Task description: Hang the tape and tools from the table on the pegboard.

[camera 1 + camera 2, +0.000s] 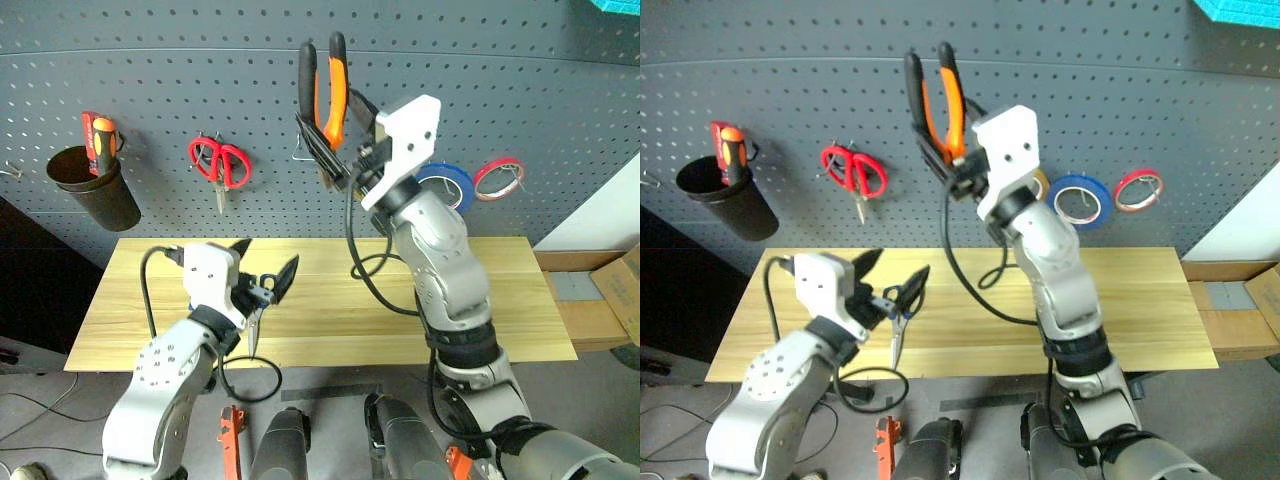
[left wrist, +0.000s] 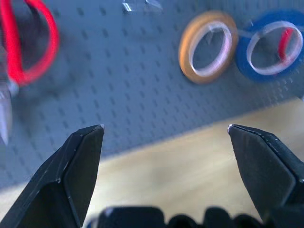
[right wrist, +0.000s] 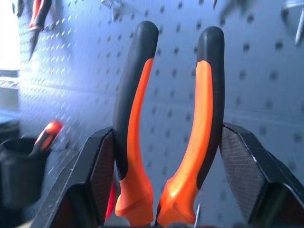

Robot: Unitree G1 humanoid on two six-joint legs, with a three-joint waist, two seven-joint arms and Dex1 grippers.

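Before the dark grey pegboard (image 1: pixel 150 60), the right gripper (image 3: pixel 166 142) clamps the pliers (image 1: pixel 325 85) by their handles, raised near a hook. Rigid and weighty, they probably need this firm grip on the rubbery handles; the left gripper (image 1: pixel 262 270) gapes empty over the table (image 1: pixel 520 290)

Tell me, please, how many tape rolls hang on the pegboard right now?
3: a yellow roll, partly behind the right arm in the head views, then the blue roll, then the red roll farthest right.
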